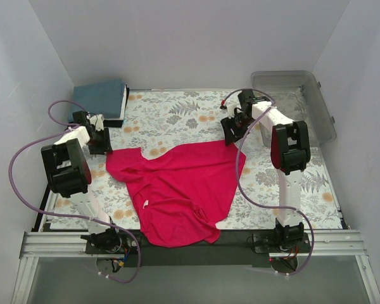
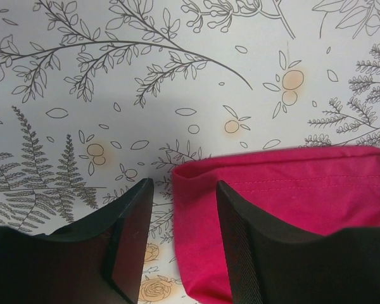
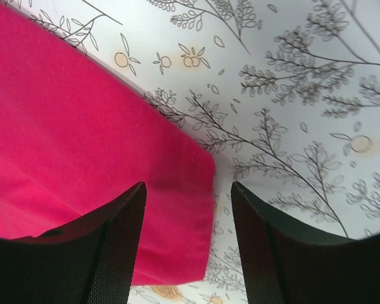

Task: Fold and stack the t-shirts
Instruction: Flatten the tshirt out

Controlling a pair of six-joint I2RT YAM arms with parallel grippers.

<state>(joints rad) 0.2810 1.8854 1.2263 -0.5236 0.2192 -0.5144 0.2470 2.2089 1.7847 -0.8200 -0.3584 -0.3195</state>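
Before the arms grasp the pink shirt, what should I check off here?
1. The left tool is open: ok.
2. The right tool is open: ok.
3. Edge of the pink shirt lies between the left tool's fingers: ok.
4. Shirt corner lies between the right tool's fingers: ok.
5. The pink shirt lies smooth: not ok, creased.
6. The teal shirt is folded, apart from both arms: ok.

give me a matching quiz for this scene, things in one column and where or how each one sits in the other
1. pink t-shirt
2. teal t-shirt
3. clear bin
4. right gripper

a. far right corner
b. open, over a corner of pink cloth
c. folded, far left corner
d. spread out in the middle

Pairs: 1-d, 2-c, 3-a, 4-b
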